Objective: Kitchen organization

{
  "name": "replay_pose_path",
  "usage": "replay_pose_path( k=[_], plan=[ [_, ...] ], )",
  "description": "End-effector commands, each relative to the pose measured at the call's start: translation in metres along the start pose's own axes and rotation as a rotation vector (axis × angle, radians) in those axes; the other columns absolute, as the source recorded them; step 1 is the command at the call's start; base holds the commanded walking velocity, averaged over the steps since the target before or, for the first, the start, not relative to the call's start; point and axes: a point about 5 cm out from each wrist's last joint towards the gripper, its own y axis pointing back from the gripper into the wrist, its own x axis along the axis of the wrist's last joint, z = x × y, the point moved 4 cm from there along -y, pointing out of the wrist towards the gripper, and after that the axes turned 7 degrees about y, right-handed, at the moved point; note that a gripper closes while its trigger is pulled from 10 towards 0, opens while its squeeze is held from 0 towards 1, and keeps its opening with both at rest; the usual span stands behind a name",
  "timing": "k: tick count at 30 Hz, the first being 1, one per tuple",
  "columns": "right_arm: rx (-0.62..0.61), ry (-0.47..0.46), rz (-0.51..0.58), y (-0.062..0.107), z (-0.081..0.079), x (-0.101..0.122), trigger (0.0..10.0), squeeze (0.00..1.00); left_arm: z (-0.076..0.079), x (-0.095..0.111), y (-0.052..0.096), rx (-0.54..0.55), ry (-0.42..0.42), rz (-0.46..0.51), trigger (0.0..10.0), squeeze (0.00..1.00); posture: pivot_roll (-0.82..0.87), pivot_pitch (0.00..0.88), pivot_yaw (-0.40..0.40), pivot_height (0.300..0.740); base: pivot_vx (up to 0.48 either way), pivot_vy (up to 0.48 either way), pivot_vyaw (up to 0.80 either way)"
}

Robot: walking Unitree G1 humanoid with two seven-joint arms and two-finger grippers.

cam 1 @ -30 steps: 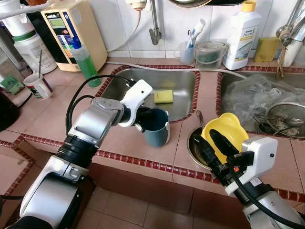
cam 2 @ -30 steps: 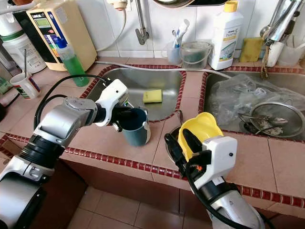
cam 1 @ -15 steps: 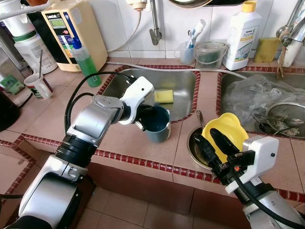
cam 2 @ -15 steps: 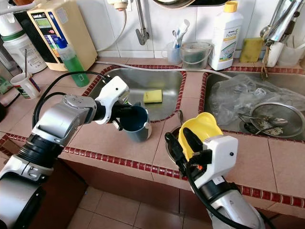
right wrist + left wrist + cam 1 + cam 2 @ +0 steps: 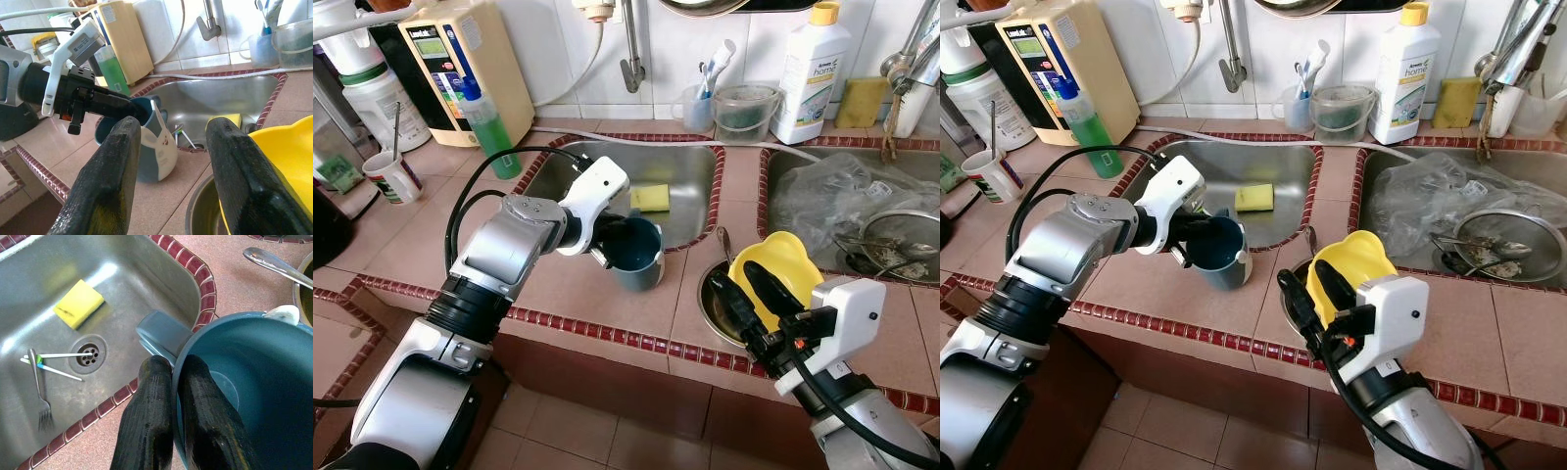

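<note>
The left gripper is pinching the rim of a dark blue plastic mug, one finger inside and one outside, on the pink tiled counter beside the steel sink basin. The right gripper is hovering spread apart before a yellow plastic bowl sitting in a round metal dish.

Tiled counter carries blue mug, metal bowl.

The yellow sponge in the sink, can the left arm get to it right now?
Probably not as things stand. The left pincer is shut on the rim of the blue mug, so it has no free grip. The yellow sponge lies just beyond in the sink, nothing over it.
</note>
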Motion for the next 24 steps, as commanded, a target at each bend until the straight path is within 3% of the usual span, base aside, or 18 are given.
replay_pose_path(
  k=[1,7,9,16,21,24],
  plan=[
    [0.01,-0.01,0.003,-0.002,-0.003,-0.001,10.0,0.0,-0.009,-0.005,0.004,0.03,0.003,-0.021,10.0,0.0,-0.18,0.067,0.176,0.74,0.0,0.0,0.0],
    [-0.02,-0.012,0.031,-0.007,0.005,0.004,10.0,0.0,-0.018,0.005,0.008,0.067,-0.013,0.025,10.0,0.0,-0.17,0.055,0.174,0.74,0.0,0.0,0.0],
    [-0.049,-0.007,0.062,-0.014,0.014,0.009,10.0,0.0,-0.025,0.021,0.014,0.097,-0.022,0.11,10.0,0.0,-0.16,0.037,0.163,0.74,0.0,0.0,0.0],
    [-0.091,0.012,0.117,-0.034,0.028,0.02,10.0,0.0,-0.04,0.044,0.026,0.207,-0.03,0.273,10.0,0.0,-0.15,0.009,0.132,0.74,0.0,0.0,0.0],
    [-0.144,0.026,0.127,-0.055,0.043,0.024,10.0,0.0,-0.047,0.055,0.033,0.302,-0.003,0.405,10.0,0.0,-0.14,0.0,0.111,0.74,0.0,0.0,0.0],
    [-0.203,0.027,0.109,-0.067,0.053,0.024,10.0,0.0,-0.054,0.062,0.038,0.387,0.069,0.52,10.0,0.0,-0.14,0.0,0.106,0.74,0.0,0.0,0.0]
  ],
)
